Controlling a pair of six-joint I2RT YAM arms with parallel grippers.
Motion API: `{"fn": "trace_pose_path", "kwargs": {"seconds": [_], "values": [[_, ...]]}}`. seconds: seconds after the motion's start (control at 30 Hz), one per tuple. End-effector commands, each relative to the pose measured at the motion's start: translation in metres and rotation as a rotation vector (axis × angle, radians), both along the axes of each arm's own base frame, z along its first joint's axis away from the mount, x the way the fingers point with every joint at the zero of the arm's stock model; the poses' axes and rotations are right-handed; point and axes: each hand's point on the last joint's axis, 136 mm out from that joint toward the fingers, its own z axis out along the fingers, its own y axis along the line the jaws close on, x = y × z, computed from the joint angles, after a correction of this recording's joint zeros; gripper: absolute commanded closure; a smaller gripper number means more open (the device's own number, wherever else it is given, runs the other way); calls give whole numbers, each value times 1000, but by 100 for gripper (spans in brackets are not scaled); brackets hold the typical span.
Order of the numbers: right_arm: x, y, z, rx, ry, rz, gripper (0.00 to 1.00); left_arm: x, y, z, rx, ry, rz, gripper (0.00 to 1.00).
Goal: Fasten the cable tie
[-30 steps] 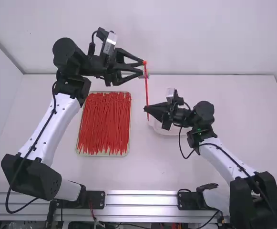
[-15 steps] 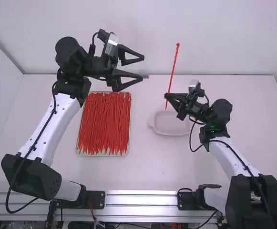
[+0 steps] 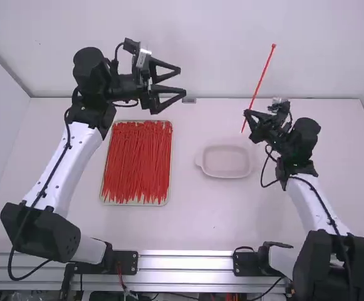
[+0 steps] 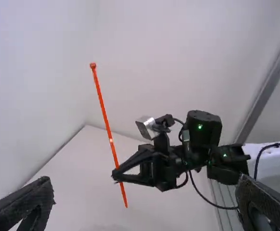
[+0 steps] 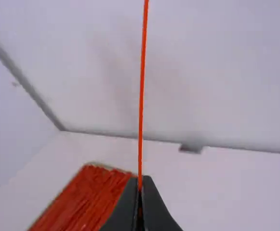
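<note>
1. High view: the right pincer (image 3: pixel 245 122) is raised above the desk (image 3: pixel 188 216), past the far right corner of a white bowl (image 3: pixel 202 164). It is clamped on a single red cable tie (image 3: pixel 260 84) near the tie's lower end, and a short tail pokes out below the fingers. The tie slants up and to the right against the back wall, with its head at the top. The left pincer (image 3: pixel 182 81) is held high beyond the far end of a tray (image 3: pixel 135 204) packed with red ties (image 3: pixel 138 160). Its fingers are spread wide with nothing between them. It points toward the right arm and is well apart from the held tie.

2. Left wrist view: this arm's own two fingers (image 4: pixel 29 204) sit far apart at the lower corners. Between them, farther off, is the right pincer, pinching the tie (image 4: pixel 105 126) close to its pointed end. The strap rises steeply from it to the small square head. The tie touches nothing but the right pincer.

3. Right wrist view: the two fingers (image 5: pixel 149 199) are pressed together on the tie (image 5: pixel 141 96). It runs straight up from their tips, in front of the wall. Beyond the fingers lies the tray of ties (image 5: pixel 89 197) on the desk.
</note>
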Motion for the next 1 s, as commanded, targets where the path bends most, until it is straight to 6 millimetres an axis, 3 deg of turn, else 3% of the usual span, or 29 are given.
{"fn": "trace_pose_path", "kwargs": {"seconds": [0.0, 0.27, 0.43, 0.77, 0.97], "values": [[20, -12, 13, -100, -40, -147, 100, -2, 0, 7, 1, -43, 4, 1], [30, -16, -4, -252, 57, -432, 100, -1, 0, 7, 1, -42, 8, 1], [25, -16, -10, -340, 75, -587, 100, 14, 3, 2, 1, 5, 92, 1], [-7, 4, -7, -544, 38, -803, 100, 40, 14, -8, -15, 133, 252, 1], [-34, 21, 6, -651, -22, -902, 100, 40, 1, -16, 3, 164, 273, 1]]}}
